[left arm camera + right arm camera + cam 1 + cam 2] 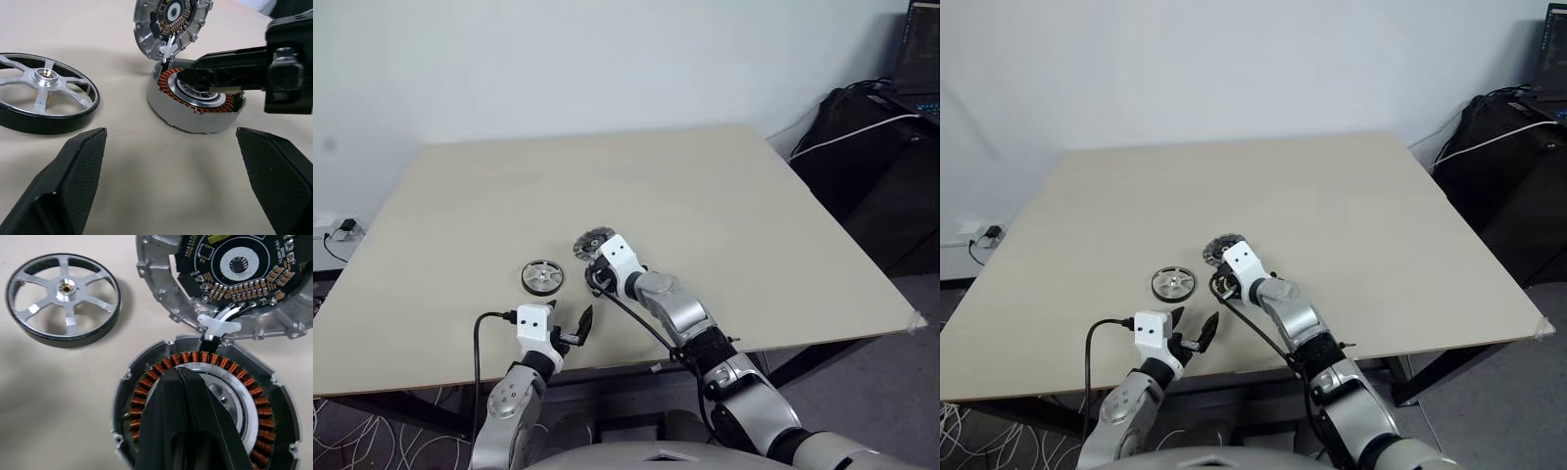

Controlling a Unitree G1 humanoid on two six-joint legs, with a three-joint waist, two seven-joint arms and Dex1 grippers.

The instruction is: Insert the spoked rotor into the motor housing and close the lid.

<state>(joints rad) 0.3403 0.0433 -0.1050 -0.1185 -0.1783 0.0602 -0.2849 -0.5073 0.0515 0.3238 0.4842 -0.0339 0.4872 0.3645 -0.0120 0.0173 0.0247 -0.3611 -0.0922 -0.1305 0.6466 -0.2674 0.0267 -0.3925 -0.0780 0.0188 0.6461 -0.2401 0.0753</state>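
Right now your right gripper (183, 382), pinched shut and empty, sits over the motor housing (146, 382); the spoked rotor (542, 276) lies at its nine o'clock, nearer your open left gripper (570, 326).

A matt, pale, smooth worktop (705, 196) is seen. Polished silver metal forms the spoked rotor (63, 298), rimmed in matt black. Copper windings gleam inside the motor housing (274, 416), cased in dull grey metal.

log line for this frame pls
rotor: on table, not inserted | housing: open | lid: raised | right gripper: shut, over housing | left gripper: open
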